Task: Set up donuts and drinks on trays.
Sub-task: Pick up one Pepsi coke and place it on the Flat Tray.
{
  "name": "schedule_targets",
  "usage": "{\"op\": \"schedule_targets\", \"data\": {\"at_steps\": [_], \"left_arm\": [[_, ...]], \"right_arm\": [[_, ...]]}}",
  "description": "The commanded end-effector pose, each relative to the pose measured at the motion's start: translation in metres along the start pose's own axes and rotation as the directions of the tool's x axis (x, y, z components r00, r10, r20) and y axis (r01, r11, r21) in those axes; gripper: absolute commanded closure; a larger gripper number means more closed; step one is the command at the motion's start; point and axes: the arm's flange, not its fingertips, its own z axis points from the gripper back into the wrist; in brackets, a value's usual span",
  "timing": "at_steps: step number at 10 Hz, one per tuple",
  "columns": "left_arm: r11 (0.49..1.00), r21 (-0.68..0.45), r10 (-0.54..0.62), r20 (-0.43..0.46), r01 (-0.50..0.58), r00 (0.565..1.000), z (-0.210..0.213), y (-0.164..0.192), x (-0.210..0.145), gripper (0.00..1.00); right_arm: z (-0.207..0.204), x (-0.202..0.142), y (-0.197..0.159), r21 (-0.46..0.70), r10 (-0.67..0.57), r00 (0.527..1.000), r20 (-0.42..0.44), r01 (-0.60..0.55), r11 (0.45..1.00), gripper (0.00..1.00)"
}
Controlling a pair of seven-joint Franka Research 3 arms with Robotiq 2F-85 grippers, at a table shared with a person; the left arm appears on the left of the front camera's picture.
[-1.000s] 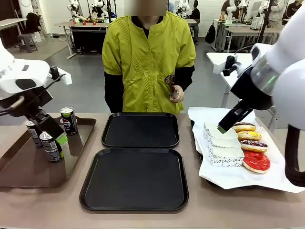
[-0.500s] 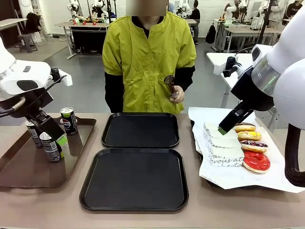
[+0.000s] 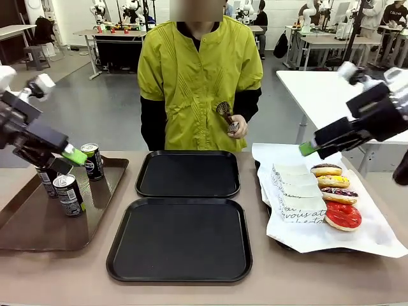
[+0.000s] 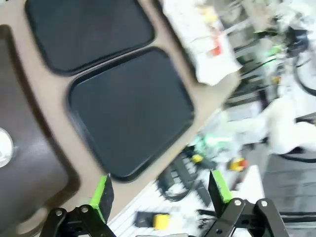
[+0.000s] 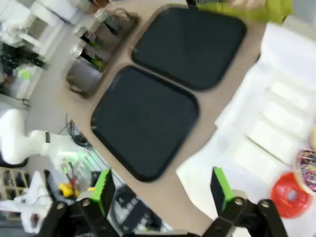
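Both hands have tilted up, high over the tabletop (image 3: 76, 280). The left hand (image 3: 69, 159) was pointing down high above the drinks (image 3: 68, 194) on the brown tray (image 3: 25, 229), with a finger in front of the nearest can. Now it's tipped near-level, fingers pointing toward the middle, hanging high above the cans. That nearest can is uncovered now. The right hand (image 3: 317, 148) was pointing down high above the white sleeves (image 3: 299, 191) beside the donuts (image 3: 342, 215). Now it's tilted up and drawn back toward the robot's right, fingers near-level, over the far edge of the paper-lined tray (image 3: 376, 239). The bulky white arm links have swung out of the front view's sides.
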Motion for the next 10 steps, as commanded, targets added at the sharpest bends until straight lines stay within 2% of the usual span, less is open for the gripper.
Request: {"op": "schedule_targets", "data": {"at_steps": [1, 3, 5, 6, 10], "left_arm": [[0.964, -0.210, 0.179, 0.074, -0.161, 0.981, 0.004, 0.034, -0.032, 0.00], [0.933, -0.255, 0.287, 0.112, -0.252, 0.951, 0.038, 0.064, -0.060, 0.00], [0.924, -0.214, 0.353, 0.152, -0.318, 0.923, 0.072, 0.081, -0.083, 0.00], [0.922, -0.186, 0.370, 0.175, -0.338, 0.912, 0.088, 0.085, -0.091, 0.00], [0.914, -0.146, 0.404, 0.235, -0.379, 0.884, 0.132, 0.095, -0.118, 0.00]], "right_arm": [[-0.015, -0.059, -0.046, 0.238, -0.200, 0.979, 0.039, 0.185, 0.953, 0.00], [0.002, -0.084, -0.084, 0.294, -0.316, 0.947, 0.060, 0.286, 0.912, 0.00], [0.027, -0.108, -0.108, 0.278, -0.381, 0.919, 0.096, 0.343, 0.897, 0.00], [0.042, -0.120, -0.114, 0.245, -0.411, 0.905, 0.114, 0.375, 0.894, 0.00], [0.109, -0.166, -0.124, 0.242, -0.463, 0.865, 0.197, 0.414, 0.877, 0.00]]}}
